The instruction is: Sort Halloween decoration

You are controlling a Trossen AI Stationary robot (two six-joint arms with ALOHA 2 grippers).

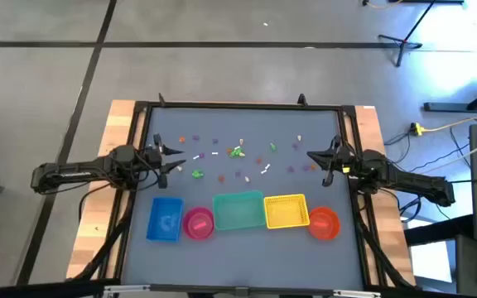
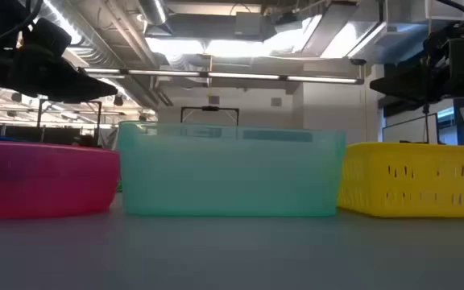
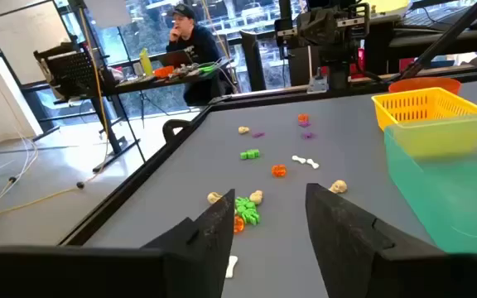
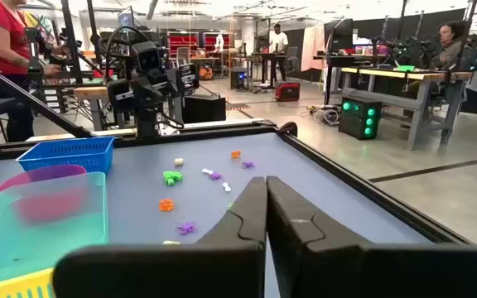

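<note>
Halloween decoration (image 1: 237, 151): many tiny trinkets, green, orange, purple and white, scattered loose across the table's far half. Green cluster near centre, with orange, purple and white pieces spread to both sides. All lying flat, mostly apart from each other. None in any container visible.

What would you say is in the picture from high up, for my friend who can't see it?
Two dark robot arms reach in over a grey table scattered with tiny Halloween trinkets, the left hand open and the right hand shut. Along the near edge stand a blue basket, pink bowl, teal bin, yellow basket and orange bowl.
</note>
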